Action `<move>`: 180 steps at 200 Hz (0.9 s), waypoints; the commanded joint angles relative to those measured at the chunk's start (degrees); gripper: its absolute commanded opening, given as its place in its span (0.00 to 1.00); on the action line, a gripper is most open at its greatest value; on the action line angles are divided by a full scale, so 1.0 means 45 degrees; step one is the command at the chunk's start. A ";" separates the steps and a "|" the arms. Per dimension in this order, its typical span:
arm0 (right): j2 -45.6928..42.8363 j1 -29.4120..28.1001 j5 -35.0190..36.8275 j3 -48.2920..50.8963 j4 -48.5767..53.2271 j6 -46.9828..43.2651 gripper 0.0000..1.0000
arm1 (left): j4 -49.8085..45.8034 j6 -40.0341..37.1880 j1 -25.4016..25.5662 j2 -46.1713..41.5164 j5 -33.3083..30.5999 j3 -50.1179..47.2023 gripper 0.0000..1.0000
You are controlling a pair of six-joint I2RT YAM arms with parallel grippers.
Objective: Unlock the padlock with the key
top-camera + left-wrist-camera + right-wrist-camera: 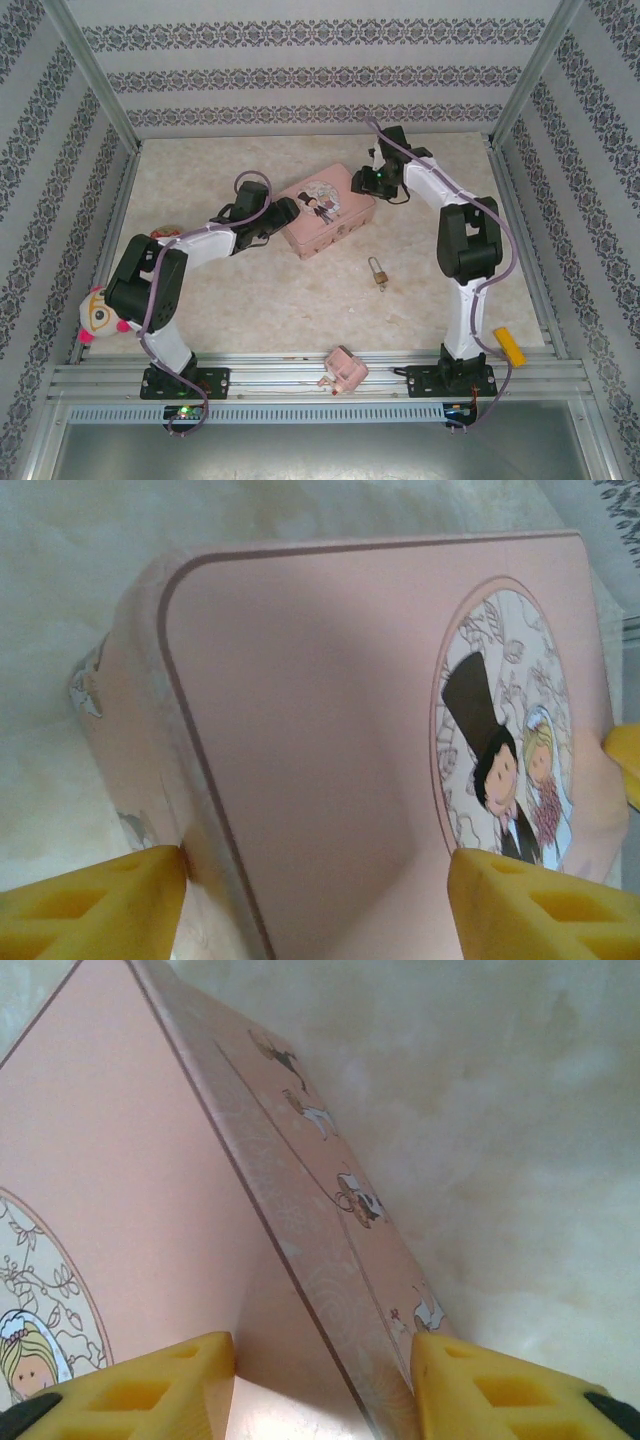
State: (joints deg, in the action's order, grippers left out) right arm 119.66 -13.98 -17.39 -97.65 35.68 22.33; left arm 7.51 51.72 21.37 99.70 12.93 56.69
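I see the padlock (378, 272) from the overhead camera. It is a small brass-gold body with a thin silver U-shaped shackle, lying flat on the pale table (260, 300). The shackle points toward the far side and the body toward me. It sits in the open, near the pink tin (345, 228) but not touching it, on that tin's near right side. At this size I cannot tell whether the shackle is latched. The key (381, 288) is only a tiny dark speck touching the body's near end, too small to tell whether it sits in the keyhole.
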 commanded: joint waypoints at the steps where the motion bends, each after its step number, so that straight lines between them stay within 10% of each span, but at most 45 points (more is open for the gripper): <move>1: -0.0684 -0.0600 -0.0100 0.0868 -0.0040 0.0733 0.48 | -0.0320 -0.0478 0.0034 0.0424 -0.0018 0.0605 0.62; 180: -0.3493 -0.2382 0.1412 0.4668 -0.1621 0.3085 0.55 | -0.0516 -0.1274 -0.0689 0.0773 -0.0282 0.1471 0.63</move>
State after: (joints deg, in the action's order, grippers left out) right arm 105.14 -23.42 -9.23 -77.43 29.04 35.24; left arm 3.92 45.45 17.52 104.92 9.78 64.36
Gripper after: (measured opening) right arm 0.533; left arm 0.600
